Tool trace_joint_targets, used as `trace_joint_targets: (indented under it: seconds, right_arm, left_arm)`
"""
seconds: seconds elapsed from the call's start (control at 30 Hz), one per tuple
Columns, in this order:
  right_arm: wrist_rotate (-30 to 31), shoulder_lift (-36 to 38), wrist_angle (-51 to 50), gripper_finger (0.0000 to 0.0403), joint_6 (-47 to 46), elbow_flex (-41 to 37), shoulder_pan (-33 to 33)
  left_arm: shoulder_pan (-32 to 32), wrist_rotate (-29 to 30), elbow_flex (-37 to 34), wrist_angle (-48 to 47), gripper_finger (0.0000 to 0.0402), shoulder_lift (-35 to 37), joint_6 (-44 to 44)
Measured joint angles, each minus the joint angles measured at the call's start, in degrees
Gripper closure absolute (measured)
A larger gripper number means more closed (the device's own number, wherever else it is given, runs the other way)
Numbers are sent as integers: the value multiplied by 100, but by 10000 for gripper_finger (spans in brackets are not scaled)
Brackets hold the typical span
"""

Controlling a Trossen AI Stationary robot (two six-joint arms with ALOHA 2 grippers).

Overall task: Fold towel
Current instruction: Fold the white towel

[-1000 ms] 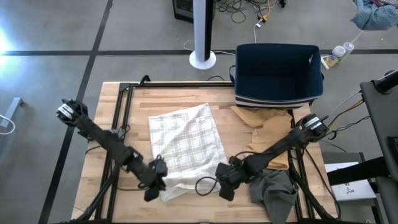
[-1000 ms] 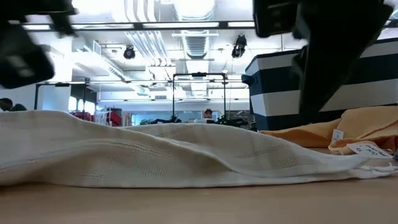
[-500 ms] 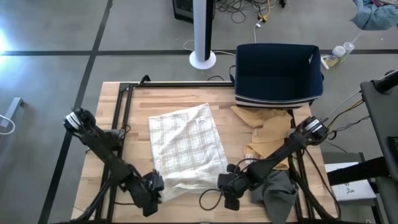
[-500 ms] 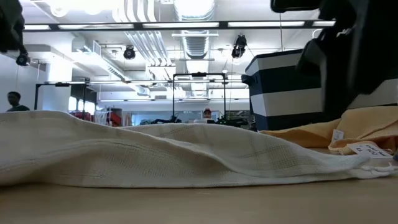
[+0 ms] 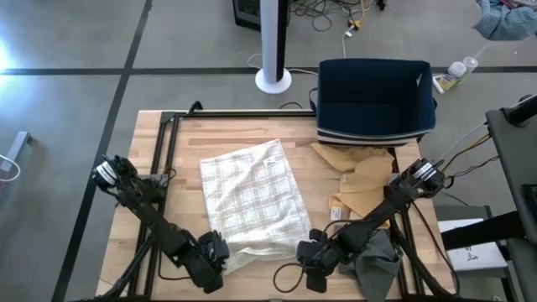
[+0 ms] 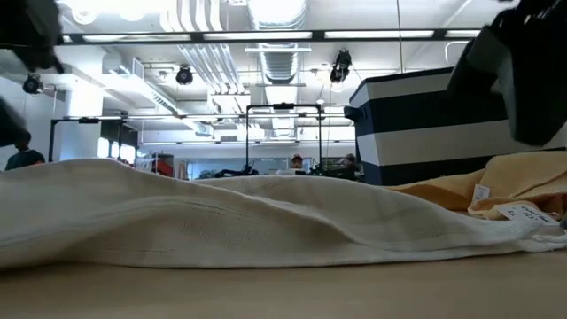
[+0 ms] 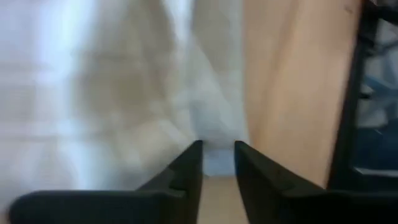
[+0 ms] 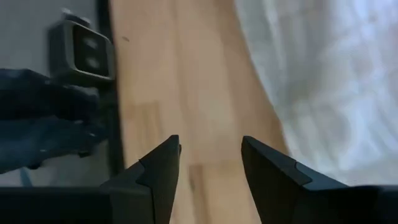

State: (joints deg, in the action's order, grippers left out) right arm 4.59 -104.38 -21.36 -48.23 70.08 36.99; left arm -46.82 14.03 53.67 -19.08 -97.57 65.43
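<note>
A white checked towel [image 5: 252, 201] lies spread on the wooden table, bunched along its near edge; in the low view it is a long, low mound [image 6: 266, 221]. My left gripper [image 5: 216, 252] is at the towel's near-left corner, its fingers [image 7: 217, 152] a narrow gap apart with cloth between them. My right gripper [image 5: 314, 267] hovers open over bare wood just off the towel's near-right corner. In its wrist view the open fingers [image 8: 210, 149] frame the tabletop, and the towel's edge [image 8: 323, 81] lies off to one side. My left gripper is still closing on the towel's near-left corner [image 7: 216, 142], its two fingertips not yet pinching it. It comes slanting down from the near-left. One layer or several, I cannot tell. The corner stays low at the table, and the cloth beyond it lies slack.
A dark blue striped bin [image 5: 375, 96] stands at the far right. A tan cloth [image 5: 361, 180] lies in front of it, and a grey cloth [image 5: 373, 256] lies near the right front corner. A black frame rail [image 5: 164, 168] runs along the table's left side.
Both grippers have gone toward the table's near edge. My left gripper has sunk and tipped further down at the towel's near-left corner. My right gripper has moved off the towel's near-right corner onto bare wood.
</note>
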Motion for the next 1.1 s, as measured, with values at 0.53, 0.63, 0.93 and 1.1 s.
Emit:
trace_joint_targets:
  seconds: [0.53, 0.63, 0.93, 1.1]
  right_arm:
    - [961, -6, 680, 238, 367, 0, -134]
    - [1050, -59, 1154, 240, 497, 2, -151]
    - [1265, -336, 1974, 236, 268, 2, -180]
    - [1706, -354, 2072, 233, 408, -2, -229]
  left_arm:
    - [2066, -88, -104, -865, 401, 595, -1870]
    - [2585, -142, -138, -1158, 400, 726, -2227]
    - [3878, -323, -157, -2088, 401, 1182, -3242]
    - [4480, -834, -158, -2637, 400, 1290, -3374]
